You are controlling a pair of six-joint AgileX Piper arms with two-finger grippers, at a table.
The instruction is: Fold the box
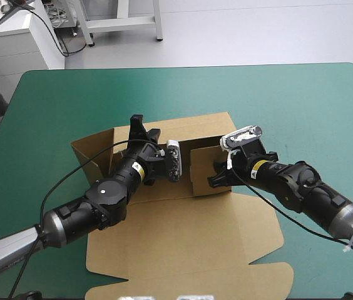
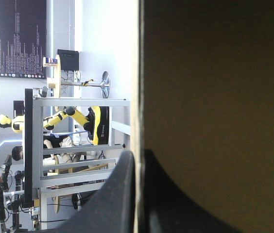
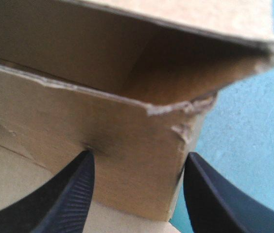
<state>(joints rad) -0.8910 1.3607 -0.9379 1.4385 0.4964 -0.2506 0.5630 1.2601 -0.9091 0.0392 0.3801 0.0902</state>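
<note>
The brown box (image 1: pixel 183 237) lies mid-table, partly folded, with its far walls raised and its wide lid panel flat toward the near edge. My left gripper (image 1: pixel 144 130) sits at the raised far wall, shut on the box. In the left wrist view the board's edge (image 2: pixel 138 73) runs straight into the nearly closed left gripper (image 2: pixel 138 162). My right gripper (image 1: pixel 219 177) is at the raised side wall (image 1: pixel 209 164). In the right wrist view the right gripper (image 3: pixel 137 158) is open, and a frayed wall corner (image 3: pixel 127 131) stands between its fingers.
Bare teal-green cover (image 1: pixel 289 100) stretches around the box, widest on the far side and to the right. A strip of it (image 3: pixel 253 136) shows beside the wall corner. A side flap (image 1: pixel 92 150) sticks out at the box's left.
</note>
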